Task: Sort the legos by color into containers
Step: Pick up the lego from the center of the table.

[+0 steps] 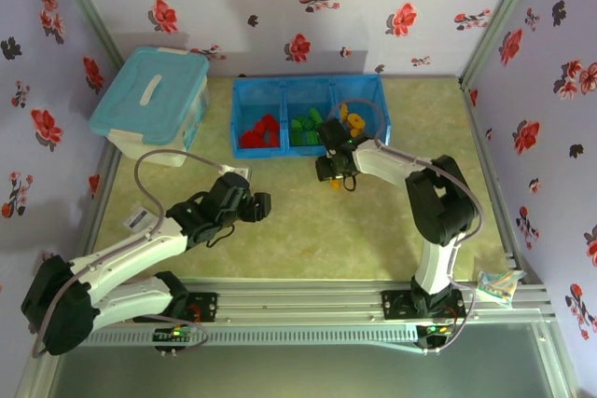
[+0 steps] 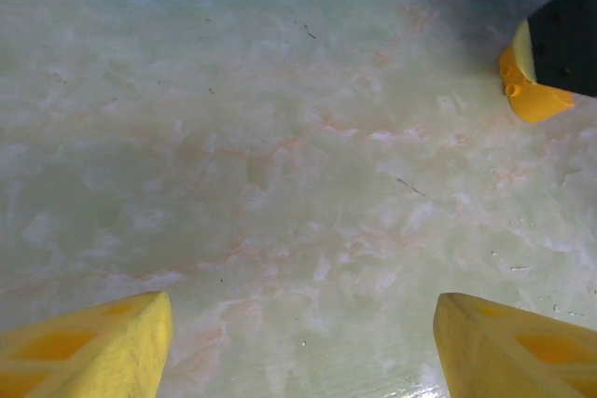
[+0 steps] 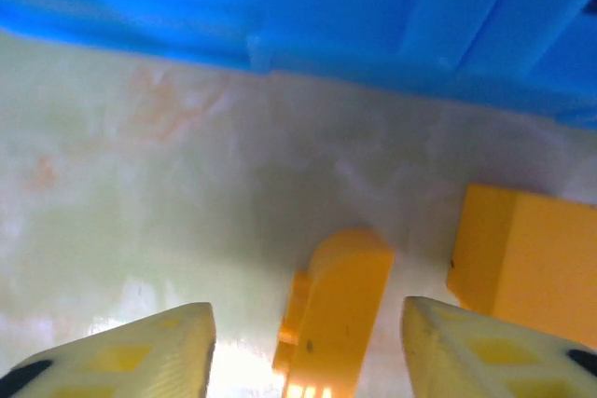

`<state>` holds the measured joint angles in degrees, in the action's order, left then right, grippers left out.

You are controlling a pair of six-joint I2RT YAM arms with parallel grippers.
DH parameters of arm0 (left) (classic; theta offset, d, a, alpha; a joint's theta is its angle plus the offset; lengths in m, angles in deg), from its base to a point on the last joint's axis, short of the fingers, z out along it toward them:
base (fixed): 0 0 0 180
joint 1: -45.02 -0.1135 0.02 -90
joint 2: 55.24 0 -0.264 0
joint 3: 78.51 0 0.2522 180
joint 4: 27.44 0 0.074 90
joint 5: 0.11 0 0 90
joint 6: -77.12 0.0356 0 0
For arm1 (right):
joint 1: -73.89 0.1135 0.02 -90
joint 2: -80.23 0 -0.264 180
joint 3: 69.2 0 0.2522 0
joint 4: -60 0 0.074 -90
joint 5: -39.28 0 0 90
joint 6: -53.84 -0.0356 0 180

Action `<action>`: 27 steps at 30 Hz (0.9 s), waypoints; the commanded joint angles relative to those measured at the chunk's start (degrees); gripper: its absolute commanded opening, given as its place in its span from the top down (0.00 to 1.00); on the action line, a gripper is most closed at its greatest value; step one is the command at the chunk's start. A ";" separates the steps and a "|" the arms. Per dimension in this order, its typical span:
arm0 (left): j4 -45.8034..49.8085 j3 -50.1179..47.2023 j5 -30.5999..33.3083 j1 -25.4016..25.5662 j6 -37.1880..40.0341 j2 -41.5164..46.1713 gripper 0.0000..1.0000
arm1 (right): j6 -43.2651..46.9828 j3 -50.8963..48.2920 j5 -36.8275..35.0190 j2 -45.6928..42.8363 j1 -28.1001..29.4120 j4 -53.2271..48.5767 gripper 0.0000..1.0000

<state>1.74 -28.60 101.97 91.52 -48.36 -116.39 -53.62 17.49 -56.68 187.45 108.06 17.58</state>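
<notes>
Left gripper [image 2: 303,323]: jaws wide, empty, over bare table [image 2: 280,184]. Blue tray [image 1: 308,81]: red legos [image 1: 261,132] in left compartment, green legos [image 1: 303,126] middle, orange-yellow legos [image 1: 354,120] right. Right gripper [image 3: 306,319]: jaws apart, straddling orange brick [image 3: 340,286] on table near tray front, not clamped. Second orange brick [image 3: 527,263] just beside, right.

Lilac walls [image 1: 373,6] printed with red and dark flowers enclose a table [image 1: 308,230] with a greenish marbled top, evenly lit, metal rail [image 1: 298,297] along its near edge.
</notes>
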 commanded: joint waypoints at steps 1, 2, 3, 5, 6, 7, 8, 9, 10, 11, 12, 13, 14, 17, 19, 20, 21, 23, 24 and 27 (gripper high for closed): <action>0.81 -0.49 1.76 0.04 -0.10 1.23 0.26 | -2.34 2.47 -1.65 3.65 -0.07 -4.56 0.51; 1.03 -0.63 1.89 -0.03 -0.11 1.67 0.26 | -2.70 2.77 -1.41 4.18 -0.03 -4.64 0.52; 1.18 -0.87 2.07 0.00 -0.11 2.01 0.26 | -2.92 2.96 -1.22 4.52 0.01 -4.80 0.52; 1.49 -1.15 2.41 0.00 -0.02 2.54 0.26 | -3.54 3.03 -1.35 4.84 0.15 -5.12 0.54; 1.54 -1.29 2.55 -0.01 0.02 2.76 0.26 | -3.66 2.82 -1.36 4.60 0.19 -5.03 0.55; 1.57 -1.30 2.67 0.06 0.14 2.83 0.26 | -3.85 2.62 -1.27 4.49 0.28 -4.93 0.56; 1.60 -1.31 2.75 -0.01 0.20 2.79 0.26 | -3.90 2.42 -1.14 4.18 0.43 -4.84 0.59; 1.55 -1.29 2.78 0.02 0.31 2.79 0.26 | -3.94 2.32 -1.25 3.89 0.58 -4.87 0.64; 1.39 -1.33 2.78 0.03 0.39 2.58 0.27 | -3.95 2.31 -1.54 3.37 0.71 -5.06 0.68; 1.21 -1.30 2.83 -0.02 0.34 2.53 0.27 | -3.99 2.16 -2.09 2.69 0.89 -5.29 0.73; 1.13 -1.19 2.79 -0.03 0.35 2.44 0.27 | -3.95 2.14 -2.66 1.79 1.01 -5.58 0.76; 1.03 -1.20 2.78 -0.09 0.47 2.30 0.27 | -3.83 2.13 -3.44 0.54 1.20 -5.82 0.81; 0.96 -1.22 2.79 -0.09 0.50 2.19 0.27 | -3.74 2.06 -4.45 -0.78 1.25 -6.00 0.83; 0.98 -0.95 2.79 -0.07 0.61 2.13 0.27 | -2.95 2.34 -8.40 -5.88 0.76 -6.64 0.84; 1.00 -0.96 2.79 -0.03 0.81 2.31 0.28 | -2.31 3.05 -8.61 -8.11 -0.79 -6.88 0.85; 0.59 -1.05 2.73 -0.01 1.14 2.62 0.28 | -1.95 3.85 -8.33 -8.94 -2.16 -7.38 0.85; -0.15 -1.31 2.20 0.15 1.43 3.21 0.28 | -1.65 4.85 -8.24 -9.26 -3.18 -7.97 0.84; -2.85 -2.64 1.38 0.56 1.37 5.50 0.28 | -0.69 7.30 -7.65 -9.05 -6.03 -9.13 0.84; -3.66 -3.12 1.36 0.69 1.17 6.59 0.28 | -0.23 8.57 -7.13 -8.57 -7.04 -9.66 0.84; -4.03 -4.07 1.47 0.78 0.71 9.26 0.28 | 1.01 13.50 -5.72 -5.59 -10.63 -11.08 0.83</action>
<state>0.23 -31.84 103.24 91.87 -48.12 -109.41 -54.82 27.48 -62.27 179.37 99.88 9.95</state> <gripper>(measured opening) 0.721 0.200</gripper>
